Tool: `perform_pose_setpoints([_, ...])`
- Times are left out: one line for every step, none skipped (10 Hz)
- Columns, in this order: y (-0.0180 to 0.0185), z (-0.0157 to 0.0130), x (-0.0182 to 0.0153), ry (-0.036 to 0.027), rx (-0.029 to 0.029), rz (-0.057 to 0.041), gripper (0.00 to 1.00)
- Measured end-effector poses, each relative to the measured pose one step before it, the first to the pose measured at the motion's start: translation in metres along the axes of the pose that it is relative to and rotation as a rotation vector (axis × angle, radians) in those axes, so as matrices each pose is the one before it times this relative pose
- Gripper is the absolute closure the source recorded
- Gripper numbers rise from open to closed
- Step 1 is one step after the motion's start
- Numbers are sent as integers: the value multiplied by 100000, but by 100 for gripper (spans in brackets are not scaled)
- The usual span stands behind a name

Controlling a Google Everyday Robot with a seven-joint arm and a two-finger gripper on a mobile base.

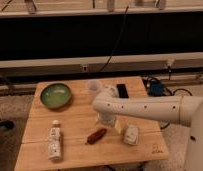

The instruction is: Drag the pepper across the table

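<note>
The pepper (96, 135) is a small dark red-brown chili lying on the light wooden table (75, 120), near its front middle. My gripper (106, 121) hangs from the white arm that reaches in from the right. It sits just above and to the right of the pepper, close to the tabletop. It does not touch the pepper.
A green bowl (56, 95) stands at the back left. A white labelled bottle (55, 142) lies at the front left. A clear cup (93, 87) and a black phone (122, 90) are at the back. A small white object (130, 134) lies right of the pepper.
</note>
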Motion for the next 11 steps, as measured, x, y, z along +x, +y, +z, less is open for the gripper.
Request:
perform_pose_setpoints([-183, 888, -485, -1326, 749, 920, 20])
perform_pose_setpoints([-265, 640, -247, -539, 520, 350, 20])
perform_pose_setpoints([-175, 645, -304, -912, 365, 743, 20])
perform_pose_setpoints([-127, 698, -270, -630, 32, 921, 20])
perform_pose_setpoints([-349, 249, -324, -92, -158, 196, 24])
perform_pose_setpoints([-504, 90, -408, 112, 16, -454, 32])
perform_pose_setpoints([-190, -162, -320, 484, -440, -509, 42])
perform_pose_setpoints([-71, -176, -315, 368, -377, -415, 52])
perform_pose_setpoints([-63, -294, -242, 479, -107, -461, 62])
perform_pose_setpoints([-112, -330, -271, 526, -51, -717, 75])
perform_pose_setpoints([-29, -116, -126, 186, 5, -432, 82])
